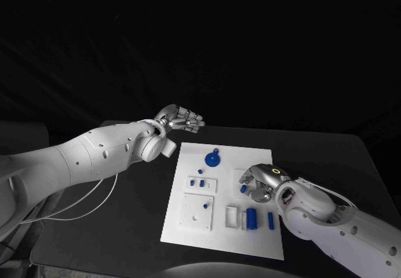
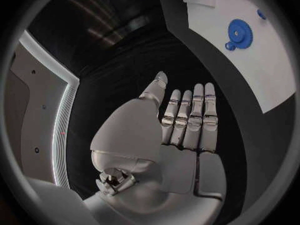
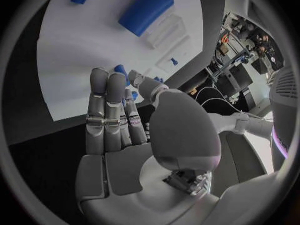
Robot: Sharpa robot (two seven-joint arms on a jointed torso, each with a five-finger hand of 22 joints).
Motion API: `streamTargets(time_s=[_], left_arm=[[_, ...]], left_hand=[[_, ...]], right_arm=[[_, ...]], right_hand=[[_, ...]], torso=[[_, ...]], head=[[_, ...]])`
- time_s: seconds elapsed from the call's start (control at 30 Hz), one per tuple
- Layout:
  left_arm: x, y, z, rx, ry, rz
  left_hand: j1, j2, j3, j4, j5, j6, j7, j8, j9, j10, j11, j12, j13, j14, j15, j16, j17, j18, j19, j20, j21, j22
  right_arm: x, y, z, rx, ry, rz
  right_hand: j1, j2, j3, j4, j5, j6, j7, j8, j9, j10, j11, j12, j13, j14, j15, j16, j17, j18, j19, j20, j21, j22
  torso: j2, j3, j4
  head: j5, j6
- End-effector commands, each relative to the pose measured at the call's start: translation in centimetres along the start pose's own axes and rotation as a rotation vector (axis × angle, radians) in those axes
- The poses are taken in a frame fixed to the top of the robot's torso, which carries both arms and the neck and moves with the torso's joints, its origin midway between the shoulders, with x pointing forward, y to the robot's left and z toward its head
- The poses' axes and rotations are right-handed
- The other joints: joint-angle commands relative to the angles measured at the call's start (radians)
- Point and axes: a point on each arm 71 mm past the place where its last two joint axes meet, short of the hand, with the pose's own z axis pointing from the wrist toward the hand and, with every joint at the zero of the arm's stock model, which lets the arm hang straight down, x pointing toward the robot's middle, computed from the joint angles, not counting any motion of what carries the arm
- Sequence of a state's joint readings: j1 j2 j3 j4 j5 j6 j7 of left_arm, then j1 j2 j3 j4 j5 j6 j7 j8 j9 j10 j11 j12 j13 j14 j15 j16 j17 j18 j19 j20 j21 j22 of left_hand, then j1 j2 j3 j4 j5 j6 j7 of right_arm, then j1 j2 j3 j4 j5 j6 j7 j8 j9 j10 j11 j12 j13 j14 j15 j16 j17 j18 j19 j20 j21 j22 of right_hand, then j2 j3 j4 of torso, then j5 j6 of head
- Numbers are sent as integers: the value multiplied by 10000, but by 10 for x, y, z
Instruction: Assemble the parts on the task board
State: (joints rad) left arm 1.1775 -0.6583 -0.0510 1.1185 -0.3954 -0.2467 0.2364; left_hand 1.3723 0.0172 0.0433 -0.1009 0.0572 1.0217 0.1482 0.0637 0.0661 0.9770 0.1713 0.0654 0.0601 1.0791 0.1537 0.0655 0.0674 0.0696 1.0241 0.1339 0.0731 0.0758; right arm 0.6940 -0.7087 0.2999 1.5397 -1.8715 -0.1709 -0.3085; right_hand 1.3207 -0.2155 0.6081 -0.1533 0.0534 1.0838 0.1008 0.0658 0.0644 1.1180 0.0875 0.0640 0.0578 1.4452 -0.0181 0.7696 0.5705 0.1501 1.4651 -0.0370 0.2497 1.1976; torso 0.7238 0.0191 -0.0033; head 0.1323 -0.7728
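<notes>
**Right hand at a small blue part, left hand idle off the board**

So the right hand [image 1: 261, 184] sits over the right-hand side of the task board [image 1: 251, 156], about halfway along it. Its fingers [image 3: 106, 100] are up close together with the thumb folded in toward them, and there's a small blue part [image 3: 121, 70] right at the fingertips. Looks like it's about to pinch that piece, though the wrist view only shows a sliver of blue, so I can't say for sure.

The left hand [image 1: 179, 119] is just off the board's far left corner, above the black worktop [image 1: 334, 156]. Fingers straight and side by side, thumb out, holding nothing.

On the board itself: a blue gear [image 1: 213, 158] lies toward the far end, with a smaller blue bit a little in front of it and to the left. Near the board's front edge there's a blue cylinder [image 1: 251, 217] lying just right of a white holder, and a thin blue pin [image 1: 270, 219] just beside it. Two little blue pieces [image 1: 197, 182] sit on a white block left of the right hand.
</notes>
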Motion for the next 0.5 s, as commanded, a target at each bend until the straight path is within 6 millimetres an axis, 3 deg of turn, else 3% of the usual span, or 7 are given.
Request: streamTargets(time_s=[0.03,0.5], left_arm=[[1,-2,0,133,128,-63],[1,-1,0,124,142,-66]], left_hand=[[-37,39,-59,42,-6,16,22,1,-8,-35,-13,35,-14,-49,-16,-31,3,85,-5,26,9,-10],[-37,39,-59,42,-6,16,22,1,-8,-35,-13,35,-14,-49,-16,-31,3,85,-5,26,9,-10]], right_arm=[[1,1,1,42,-92,-250],[12,1,3,-2,166,-268]], right_hand=[[-133,7,306,6,-47,177,26,-22,2,329,-57,-53,0,-4,-86,83,27,134,358,-103,93,48],[-346,88,480,51,-51,487,56,-28,4,784,-169,-46,9,-7,-133,153,83,67,326,-154,183,215]], torso=[[-1,7,-5],[-6,-5,-8]], head=[[17,-20],[15,-70]])
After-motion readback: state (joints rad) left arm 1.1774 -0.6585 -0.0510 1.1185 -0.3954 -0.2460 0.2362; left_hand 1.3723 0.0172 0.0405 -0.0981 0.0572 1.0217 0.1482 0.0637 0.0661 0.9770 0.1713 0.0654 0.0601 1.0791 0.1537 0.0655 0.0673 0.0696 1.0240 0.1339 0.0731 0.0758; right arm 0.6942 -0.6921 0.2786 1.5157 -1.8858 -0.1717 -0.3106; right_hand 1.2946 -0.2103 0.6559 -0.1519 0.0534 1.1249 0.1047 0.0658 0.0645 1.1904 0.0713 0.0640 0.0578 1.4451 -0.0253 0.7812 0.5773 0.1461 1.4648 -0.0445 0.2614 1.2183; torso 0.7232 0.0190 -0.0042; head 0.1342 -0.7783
